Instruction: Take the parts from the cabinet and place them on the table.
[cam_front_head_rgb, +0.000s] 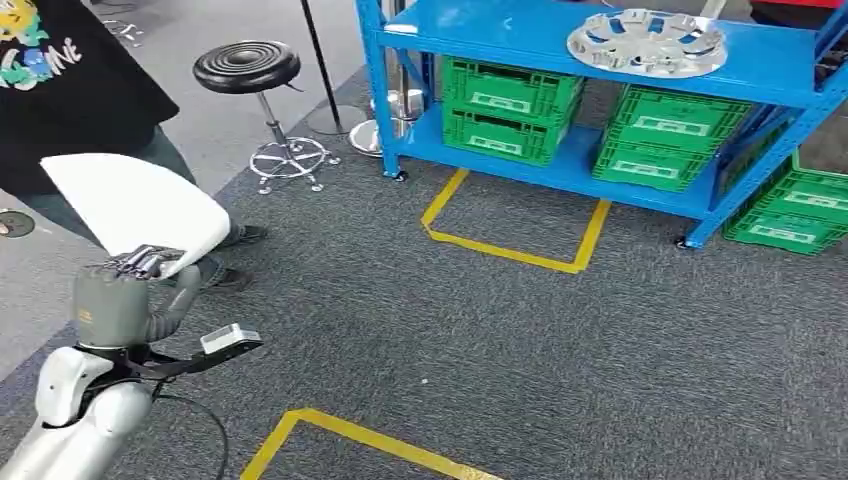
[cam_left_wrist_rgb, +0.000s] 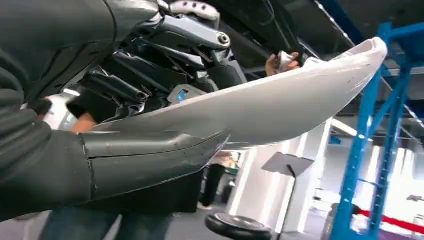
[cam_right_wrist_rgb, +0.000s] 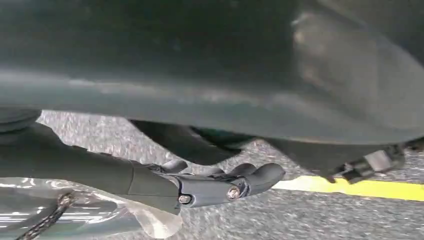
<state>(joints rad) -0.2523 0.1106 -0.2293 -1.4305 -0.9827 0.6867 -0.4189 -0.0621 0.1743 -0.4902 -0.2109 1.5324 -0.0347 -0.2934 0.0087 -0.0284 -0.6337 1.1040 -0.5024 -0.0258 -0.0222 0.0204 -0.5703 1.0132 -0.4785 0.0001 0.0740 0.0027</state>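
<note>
Left hand (cam_front_head_rgb: 135, 268): I am gripping the white panel (cam_front_head_rgb: 135, 203) from beneath its near edge.
Right hand (cam_right_wrist_rgb: 215, 182): I am holding nothing, fingers nearly straight.

Person (cam_front_head_rgb: 70, 90) cut off at the frame's top, white part (cam_front_head_rgb: 135, 205) behind left hand's fingers (cam_front_head_rgb: 140, 262)

A white panel (cam_front_head_rgb: 135, 205) sits in a grey left hand (cam_front_head_rgb: 125, 290), above dark grey speckled carpet (cam_front_head_rgb: 560, 350) with yellow tape lines (cam_front_head_rgb: 515, 250), a blue cabinet (cam_front_head_rgb: 600, 60), green crates (cam_front_head_rgb: 510, 105) and a silver hubcap (cam_front_head_rgb: 648, 42).
</note>
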